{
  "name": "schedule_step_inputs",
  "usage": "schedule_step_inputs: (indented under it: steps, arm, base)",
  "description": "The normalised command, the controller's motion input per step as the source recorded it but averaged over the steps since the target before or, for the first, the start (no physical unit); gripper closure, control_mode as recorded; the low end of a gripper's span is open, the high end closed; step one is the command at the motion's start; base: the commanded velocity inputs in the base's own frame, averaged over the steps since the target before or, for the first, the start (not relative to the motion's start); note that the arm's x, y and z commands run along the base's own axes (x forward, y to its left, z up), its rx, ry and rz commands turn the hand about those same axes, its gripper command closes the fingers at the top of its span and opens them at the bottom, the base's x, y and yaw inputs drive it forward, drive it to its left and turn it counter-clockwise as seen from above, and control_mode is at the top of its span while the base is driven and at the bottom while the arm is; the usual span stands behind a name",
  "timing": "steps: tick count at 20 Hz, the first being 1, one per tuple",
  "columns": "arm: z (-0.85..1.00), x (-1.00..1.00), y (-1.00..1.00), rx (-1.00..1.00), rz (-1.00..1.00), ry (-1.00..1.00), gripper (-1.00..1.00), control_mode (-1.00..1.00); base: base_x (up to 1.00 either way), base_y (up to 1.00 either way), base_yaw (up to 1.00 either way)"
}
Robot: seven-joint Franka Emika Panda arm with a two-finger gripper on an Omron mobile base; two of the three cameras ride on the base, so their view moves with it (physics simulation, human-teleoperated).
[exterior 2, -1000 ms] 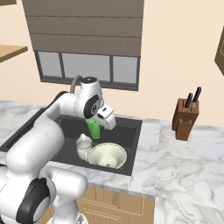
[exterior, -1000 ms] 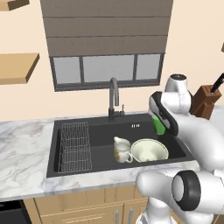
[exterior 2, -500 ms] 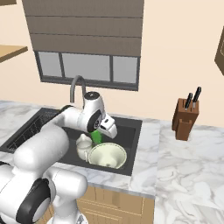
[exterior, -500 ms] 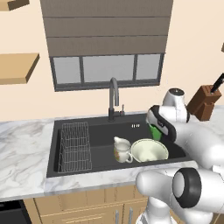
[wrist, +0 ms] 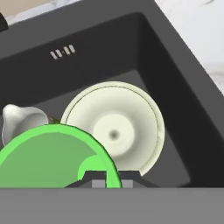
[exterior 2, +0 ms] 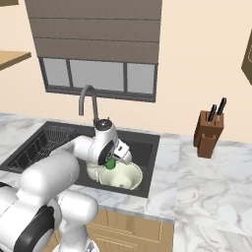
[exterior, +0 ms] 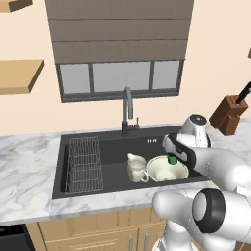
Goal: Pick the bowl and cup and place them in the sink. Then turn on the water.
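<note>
One of the two dishes already rests in the sink: the bowl lies on the basin floor, just beside the cream jug and well apart from the wire rack. The cup is pinched at its rim between the fingers, which are closed narrow on it, and it hangs low over the bowl's back part, inside the basin walls. In the left base view the gripper sits just above the bowl, on the side away from the jug.

The step in hand looks like setting the cup down. To do it well, the arm should lower until the cup's base meets a flat surface, either the bowl's glossy inside or the bare basin floor beside the bowl, before the fingers part; a release from height could tip the tapered cup or knock it against the jug. The lift out should be straight up, clear of the bowl's rim, before reaching for the faucet behind the bowl.
</note>
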Motion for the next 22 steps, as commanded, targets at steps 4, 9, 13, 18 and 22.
schedule_step_inputs:
  steps: [4,9,13,18,22]
  arm:
    - [-0.29,0.07,0.0,0.0,0.02,-0.03,1.0,-1.0]
    - [-0.22,0.14,0.0,0.0,0.0,-0.01,1.0,-1.0]
    - [-0.12,0.07,-0.01,0.0,0.01,0.0,1.0,-1.0]
    - [-0.06,0.0,-0.01,0.0,0.01,0.0,1.0,-1.0]
    - [-0.05,0.0,-0.02,0.0,0.0,0.0,1.0,-1.0]
  base:
    - [0.0,0.0,0.0]
    - [0.0,0.0,0.0]
    - [0.0,0.0,0.0]
    - [0.0,0.0,0.0]
    - [0.0,0.0,0.0]
